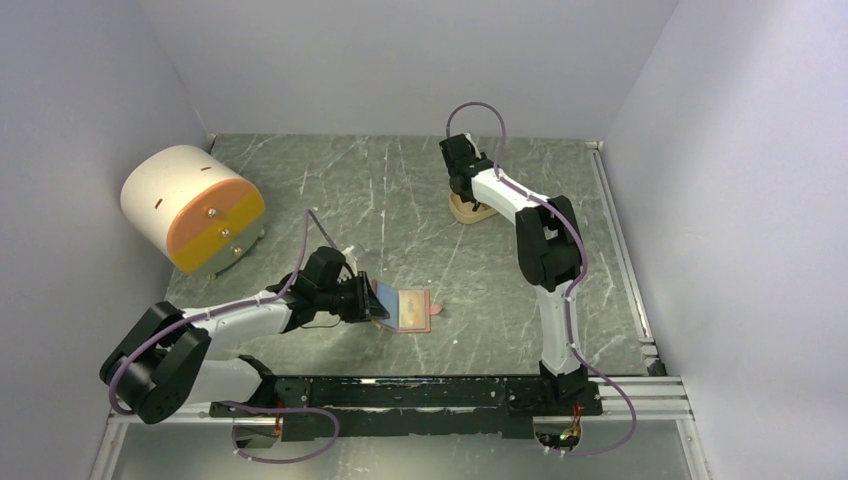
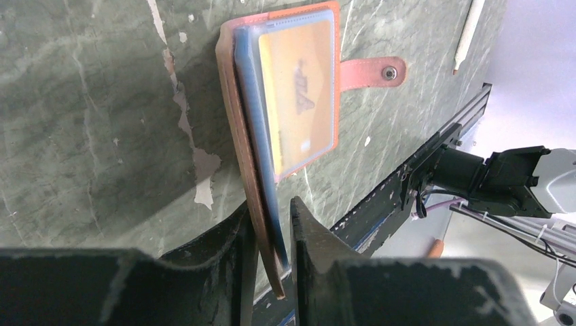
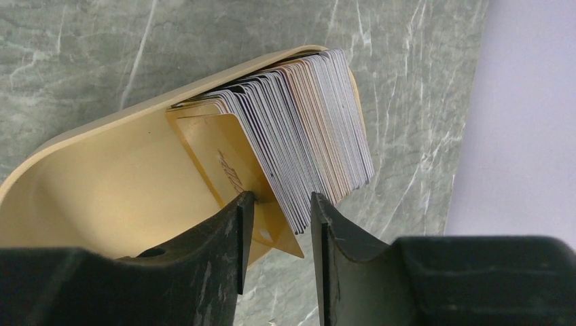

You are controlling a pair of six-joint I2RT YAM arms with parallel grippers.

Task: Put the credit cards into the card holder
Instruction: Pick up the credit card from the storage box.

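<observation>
The salmon-pink card holder (image 1: 412, 310) lies open on the table's near middle. In the left wrist view the card holder (image 2: 241, 129) has one cover lifted on edge, and a clear sleeve holds an orange-looking card (image 2: 299, 88). Its snap tab (image 2: 373, 71) lies flat. My left gripper (image 1: 372, 303) (image 2: 270, 204) is part open around the raised cover and blue inner sleeve. My right gripper (image 1: 463, 190) (image 3: 280, 197) is open and straddles the lower corner of a leaning stack of credit cards (image 3: 306, 115), mostly grey-white, with a gold card (image 3: 217, 163) in front.
The cards stand in a beige oval tray (image 1: 478, 211) (image 3: 102, 183) at the back middle. A big white-and-orange drum (image 1: 190, 205) stands at the back left. A metal rail (image 1: 620, 235) runs along the right edge. Walls close in on three sides.
</observation>
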